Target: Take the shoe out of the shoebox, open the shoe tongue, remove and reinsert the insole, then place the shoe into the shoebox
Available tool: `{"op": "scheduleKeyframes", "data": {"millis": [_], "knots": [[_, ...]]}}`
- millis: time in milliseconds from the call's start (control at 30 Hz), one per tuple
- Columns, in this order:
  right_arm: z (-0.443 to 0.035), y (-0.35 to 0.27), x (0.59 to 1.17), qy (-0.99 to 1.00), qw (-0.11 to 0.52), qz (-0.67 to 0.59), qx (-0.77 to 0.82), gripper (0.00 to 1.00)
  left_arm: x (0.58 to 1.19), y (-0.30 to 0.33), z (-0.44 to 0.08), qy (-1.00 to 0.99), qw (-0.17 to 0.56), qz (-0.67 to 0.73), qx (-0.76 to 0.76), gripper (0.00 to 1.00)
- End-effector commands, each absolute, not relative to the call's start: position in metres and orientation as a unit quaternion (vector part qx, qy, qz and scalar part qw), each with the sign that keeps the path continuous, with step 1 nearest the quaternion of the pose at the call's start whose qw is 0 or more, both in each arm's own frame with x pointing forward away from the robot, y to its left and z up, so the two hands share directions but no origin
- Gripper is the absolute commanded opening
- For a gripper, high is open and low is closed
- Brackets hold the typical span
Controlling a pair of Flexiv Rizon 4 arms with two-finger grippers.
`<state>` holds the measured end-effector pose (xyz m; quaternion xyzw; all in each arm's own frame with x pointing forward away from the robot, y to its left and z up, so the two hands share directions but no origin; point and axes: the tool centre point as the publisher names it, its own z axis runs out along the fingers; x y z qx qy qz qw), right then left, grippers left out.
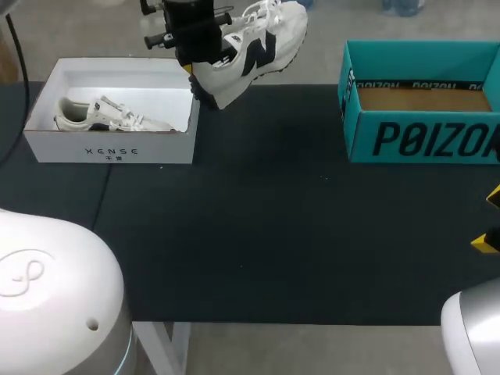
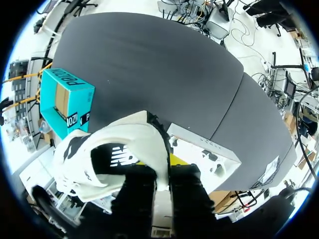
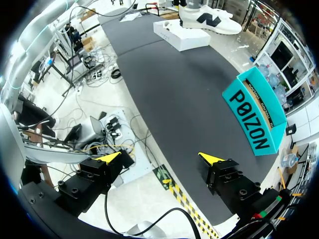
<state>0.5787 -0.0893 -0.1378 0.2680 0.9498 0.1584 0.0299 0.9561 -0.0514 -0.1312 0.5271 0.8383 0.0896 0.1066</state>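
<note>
Now the left end effector (image 1: pixel 189 70) is pinching the white sneaker (image 1: pixel 258 43) by its heel, dangling it at upper middle, just beside the white shoebox (image 1: pixel 109 148). Best bet: setting the sole flat on open worktop (image 1: pixel 273 219), where the spread right end effector (image 3: pixel 159 158) is reaching the tongue easily.

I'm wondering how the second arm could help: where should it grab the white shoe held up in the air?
Probably the toe end, coming in from the right. The left hand holds the shoe at its heel rim, so the heel is taken, while the toe sticks out free toward the teal box, on the side of the open right hand.
</note>
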Motion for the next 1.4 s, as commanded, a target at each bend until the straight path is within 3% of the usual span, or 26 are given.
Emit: {"op": "scheduleKeyframes", "data": {"millis": [33, 333, 500, 867, 1400], "knots": [[-0.135, -0.088, 0.582, 0.950, 0.026, 0.155, 0.268, 1.00, 0.955, -0.049, -0.131, 0.837, 0.113, 0.087, 0.529, 0.00], [-0.135, -0.088, 0.582, 0.950, 0.026, 0.155, 0.268, 1.00, 0.955, -0.049, -0.131, 0.837, 0.113, 0.087, 0.529, 0.00], [-0.135, -0.088, 0.582, 0.950, 0.026, 0.155, 0.268, 1.00, 0.992, -0.026, -0.116, 0.762, 0.099, 0.141, 0.624, 0.00], [-0.135, -0.088, 0.582, 0.950, 0.026, 0.155, 0.268, 1.00, 1.053, 0.035, -0.116, 0.643, 0.067, 0.152, 0.748, 0.00], [-0.135, -0.088, 0.582, 0.950, 0.026, 0.155, 0.268, 1.00, 1.128, 0.145, -0.126, 0.624, 0.024, 0.148, 0.767, 0.00]]}}
